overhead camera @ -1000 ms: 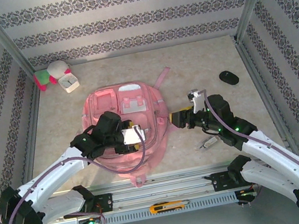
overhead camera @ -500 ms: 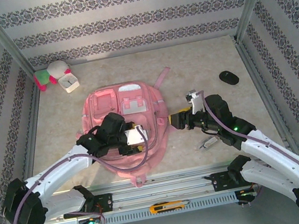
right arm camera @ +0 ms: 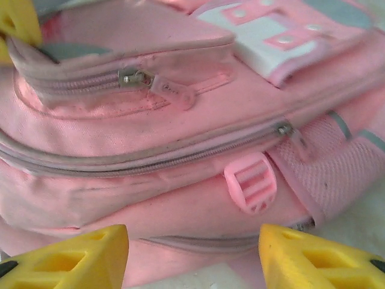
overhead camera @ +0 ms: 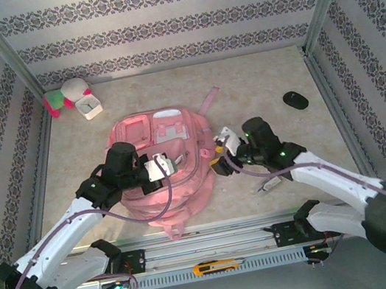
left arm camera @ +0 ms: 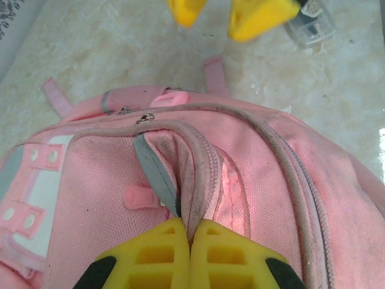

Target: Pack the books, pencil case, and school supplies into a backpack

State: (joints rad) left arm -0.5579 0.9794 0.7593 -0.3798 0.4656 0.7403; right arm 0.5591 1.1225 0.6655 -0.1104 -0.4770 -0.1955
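Left wrist | left fingers (left arm camera: 180,250) clamped on backpack (left arm camera: 271,180) | right fingers (overhead camera: 218,164) apart, near it

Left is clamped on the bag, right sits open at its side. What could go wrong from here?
The left gripper pinches only a thin fold at the backpack's zip edge, so a pull may slip it free. The right gripper stands open level with the buckle, below the zip pull, so closing could catch the buckle instead.
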